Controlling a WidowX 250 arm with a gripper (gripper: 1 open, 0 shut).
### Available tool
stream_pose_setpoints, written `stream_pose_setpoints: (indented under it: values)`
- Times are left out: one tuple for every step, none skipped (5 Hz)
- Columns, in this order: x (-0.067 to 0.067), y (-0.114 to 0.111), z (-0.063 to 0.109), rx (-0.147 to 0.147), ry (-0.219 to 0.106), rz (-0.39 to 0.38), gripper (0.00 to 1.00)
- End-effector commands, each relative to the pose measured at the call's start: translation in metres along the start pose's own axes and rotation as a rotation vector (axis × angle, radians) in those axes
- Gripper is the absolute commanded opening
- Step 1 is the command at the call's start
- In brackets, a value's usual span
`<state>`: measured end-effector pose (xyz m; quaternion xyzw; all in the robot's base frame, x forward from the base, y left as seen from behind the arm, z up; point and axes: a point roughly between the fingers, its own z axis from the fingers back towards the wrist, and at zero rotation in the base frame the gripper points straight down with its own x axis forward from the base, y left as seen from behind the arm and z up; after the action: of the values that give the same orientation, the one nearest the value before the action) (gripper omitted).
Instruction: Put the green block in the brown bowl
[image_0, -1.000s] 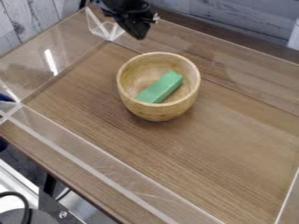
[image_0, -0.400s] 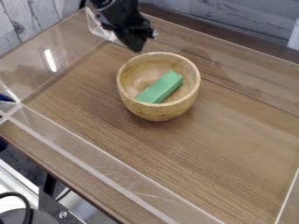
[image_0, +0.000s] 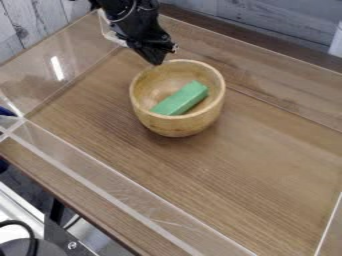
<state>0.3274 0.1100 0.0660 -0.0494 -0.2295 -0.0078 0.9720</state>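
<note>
Green block (image_0: 179, 99): I see a light green bar lying inside the bowl, resting on its floor at a slant, one end toward the upper right, the other toward the lower left. Nothing is touching it.

Brown bowl (image_0: 158, 121): I read this as a round, thick-walled bowl of pale wood with visible grain, standing upright on the tabletop a little above the middle of the view. Its far-left rim sits just below the arm's tip.

Gripper (image_0: 156, 55): I find the dark tool at the top left, angled downward, its tip just at the bowl's far-left rim. Whether it touches the rim I cannot tell. The fingers merge into one dark mass from here, so I cannot say whether they are parted or pressed together. I see nothing held in them.

Table (image_0: 254, 160): I see a brown wood-grain surface carrying the bowl.

Clear walls (image_0: 54, 70): I make out transparent panels standing along the table's edges, catching bright glare on the left side.

Background (image_0: 34, 20): I see pale planking beyond the left panel.
</note>
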Motion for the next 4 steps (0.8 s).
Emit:
stream_pose_setpoints:
  values:
    - [0.017, 0.005, 0.007, 0.025, -0.013, -0.041, 1.00]
    - [0.026, 0.009, 0.012, 0.034, 0.001, -0.056, 1.00]
    - [0.030, 0.010, 0.021, 0.043, -0.005, -0.050, 1.00]
    - [0.034, 0.011, 0.030, 0.050, -0.012, -0.045, 1.00]
